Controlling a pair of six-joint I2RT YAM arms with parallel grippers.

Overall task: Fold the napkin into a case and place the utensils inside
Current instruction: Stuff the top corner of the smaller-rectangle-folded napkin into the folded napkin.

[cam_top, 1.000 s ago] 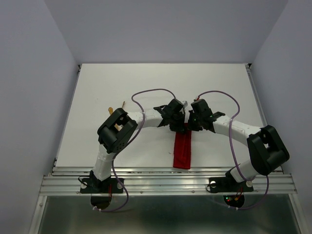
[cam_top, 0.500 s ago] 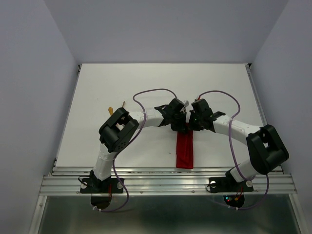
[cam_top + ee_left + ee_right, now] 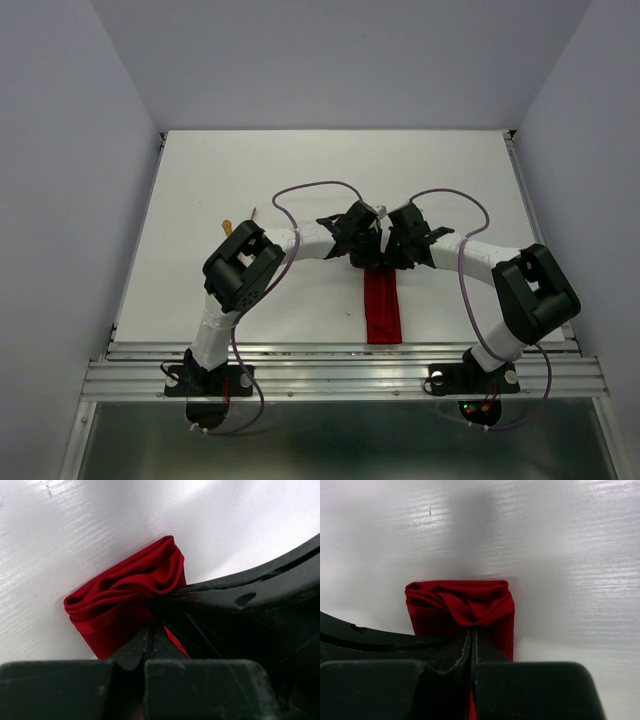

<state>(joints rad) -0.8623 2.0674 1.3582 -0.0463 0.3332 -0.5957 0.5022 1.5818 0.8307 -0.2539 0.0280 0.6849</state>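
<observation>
- White tabletop point(image 3: 260, 170) between pale walls, with napkin point(image 3: 381, 310) folded down to a narrow red strip, midway between the two arm bases and reaching right to the near edge
- Long axis of napkin near-to-far, almost straight away from the bases, with the near end flat and free and the far end hidden under both wrists in the overhead view
- At far end of napkin, from its left side: left gripper point(image 3: 150, 637), jaws fully closed on a bunch of the cloth layers, folds puckered against the tips
- At the same far end, from napkin's right side: right gripper point(image 3: 471, 635), jaws likewise pressed together on a pinch of cloth, wrinkles drawn into the tips
- Close side by side over that far end, neither pincer nearer than the other, with the whole strip trailing back from the tips toward the bases
- Well to the left of napkin and slightly beyond its far end: utensils point(image 3: 232, 226), only gold tips visible past the left arm's elbow, plainly nearer the left arm
- Judged next: a pull, lift or fold-over probably along the long axis toward napkin's near end, with equal travel from both arms to keep the strip straight
</observation>
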